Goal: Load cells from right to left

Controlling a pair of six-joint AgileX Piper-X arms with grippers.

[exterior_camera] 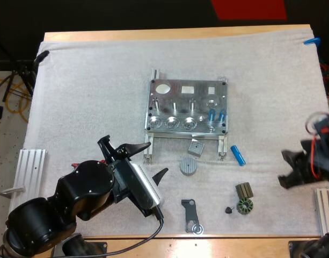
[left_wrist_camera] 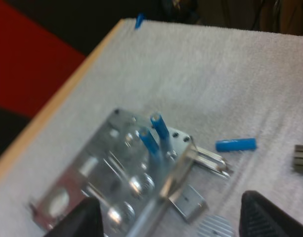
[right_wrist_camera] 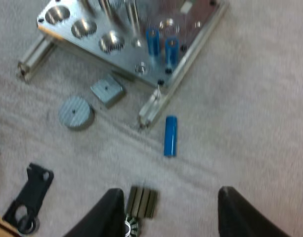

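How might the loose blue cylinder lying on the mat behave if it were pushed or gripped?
The blue cylinder lies on its side, so it would probably roll if nudged sideways. It looks smooth and rigid, so a grip may slip unless centred.

The high camera looked forward and down from behind both arms over the whole white mat (exterior_camera: pixel 89 80). The left wrist camera sat low and close, facing obliquely across the machined silver metal fixture plate (left_wrist_camera: pixel 116 173) toward the mat's far right corner. The right wrist camera looked steeply down at close range. All three shared the fixture, its two upright bright blue cylinders (left_wrist_camera: pixel 150 144) and the loose blue cylinder (right_wrist_camera: pixel 170 136) beside it.
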